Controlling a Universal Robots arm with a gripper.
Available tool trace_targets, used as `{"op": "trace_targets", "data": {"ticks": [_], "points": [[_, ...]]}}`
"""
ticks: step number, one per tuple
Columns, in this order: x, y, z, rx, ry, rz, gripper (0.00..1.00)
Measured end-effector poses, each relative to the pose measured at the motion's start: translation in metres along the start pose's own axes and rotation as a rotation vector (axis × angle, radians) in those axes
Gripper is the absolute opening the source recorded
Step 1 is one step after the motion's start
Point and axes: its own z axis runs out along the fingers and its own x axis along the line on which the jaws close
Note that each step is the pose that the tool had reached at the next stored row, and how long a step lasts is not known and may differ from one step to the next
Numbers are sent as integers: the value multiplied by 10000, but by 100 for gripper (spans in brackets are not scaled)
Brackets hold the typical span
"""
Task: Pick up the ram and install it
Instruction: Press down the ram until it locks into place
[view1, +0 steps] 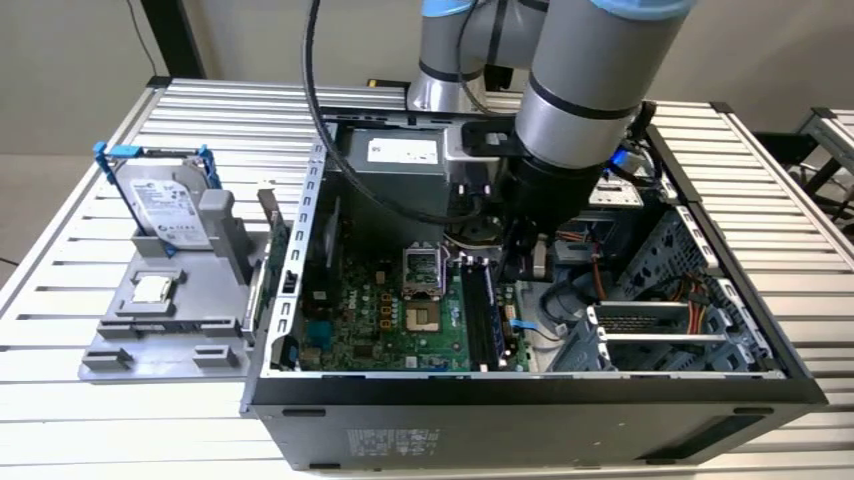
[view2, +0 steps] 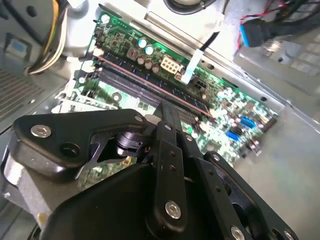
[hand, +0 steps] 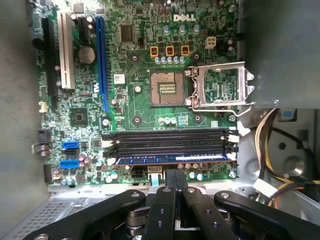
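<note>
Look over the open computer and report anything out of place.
The processor socket on the motherboard stands open and empty, its metal cover plate flipped aside. The ram lies level in the slot nearest the gripper; nothing there looks askew or damaged.

Desk (view1: 120, 400): pale slatted metal top. Open black computer case (view1: 534, 410) lies directly on it, middle to exterior view's right. Grey parts holder (view1: 167, 330) sits on desk at exterior view's left, just beside case.
</note>
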Motion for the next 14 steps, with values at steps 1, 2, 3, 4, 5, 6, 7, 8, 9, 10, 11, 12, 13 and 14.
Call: {"op": "trace_targets", "data": {"ticks": [1, 2, 3, 4, 5, 6, 7, 8, 9, 10, 11, 12, 13, 14], "points": [[0, 1, -43, 0, -1, 0, 0], [-1, 1, -91, 0, 0, 0, 0], [-2, 2, -136, 0, -1, 0, 0], [-3, 3, -181, 0, 1, 0, 0], [-3, 4, -226, -2, 0, 0, 0], [-3, 4, -264, -4, 1, 0, 0], [-4, 4, -289, -4, 1, 0, 0], [-4, 4, -295, -6, -1, -1, 0], [-4, 5, -295, -8, -2, 0, 0], [-4, 5, -295, -11, -1, 0, 0], [-4, 5, -296, -18, 0, 0, 0], [-4, 5, -296, -24, 2, 0, 0], [-4, 5, -296, -26, 1, 0, 0], [-4, 5, -296, -28, 2, 0, 0]]}}
